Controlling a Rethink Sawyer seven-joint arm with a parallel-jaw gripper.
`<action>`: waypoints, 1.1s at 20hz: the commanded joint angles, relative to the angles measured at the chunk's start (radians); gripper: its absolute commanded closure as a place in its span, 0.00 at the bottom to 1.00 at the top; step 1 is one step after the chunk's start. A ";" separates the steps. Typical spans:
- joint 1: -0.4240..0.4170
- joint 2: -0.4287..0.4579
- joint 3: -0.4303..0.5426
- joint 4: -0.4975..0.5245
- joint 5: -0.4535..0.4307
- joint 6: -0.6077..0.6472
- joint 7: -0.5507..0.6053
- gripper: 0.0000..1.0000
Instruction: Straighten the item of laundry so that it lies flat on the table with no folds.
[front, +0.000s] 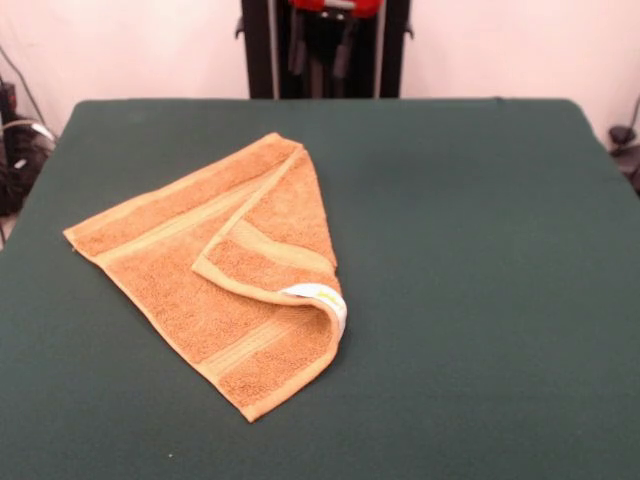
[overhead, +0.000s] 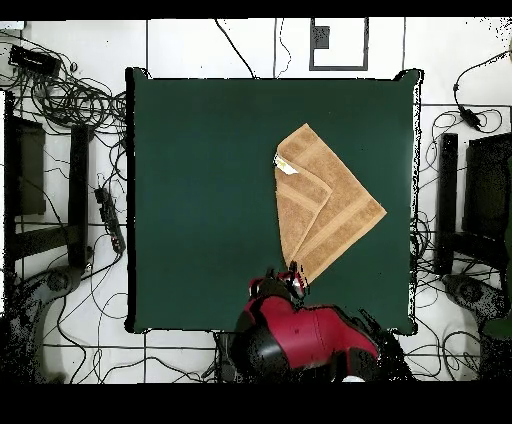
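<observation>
The orange-tan towel (front: 225, 290) lies left of the middle of the dark green table (front: 480, 250). One corner is folded over its middle, so it forms a rough triangle. The folded flap ends in a raised curl with the white label (front: 322, 297) on it. In the overhead view the towel (overhead: 335, 205) lies right of centre on the table (overhead: 200, 200), and the label (overhead: 288, 168) is on its left edge. The gripper (overhead: 293, 272) shows at the top of the front view and, in the overhead view, at the end of the red arm (overhead: 300, 335), right by the towel's corner nearest the robot.
The robot's pedestal (front: 325, 45) stands behind the table's far edge. In the overhead view, cables (overhead: 70, 95) and black equipment (overhead: 45, 190) lie on the floor to the left, and more black gear (overhead: 470, 200) to the right.
</observation>
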 joint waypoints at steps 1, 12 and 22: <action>0.013 -0.006 0.298 -0.132 0.082 0.179 -0.027 0.00; 0.061 0.071 0.301 -0.300 0.082 0.355 -0.062 0.00; -0.106 0.170 0.489 -0.383 0.097 0.449 -0.175 0.00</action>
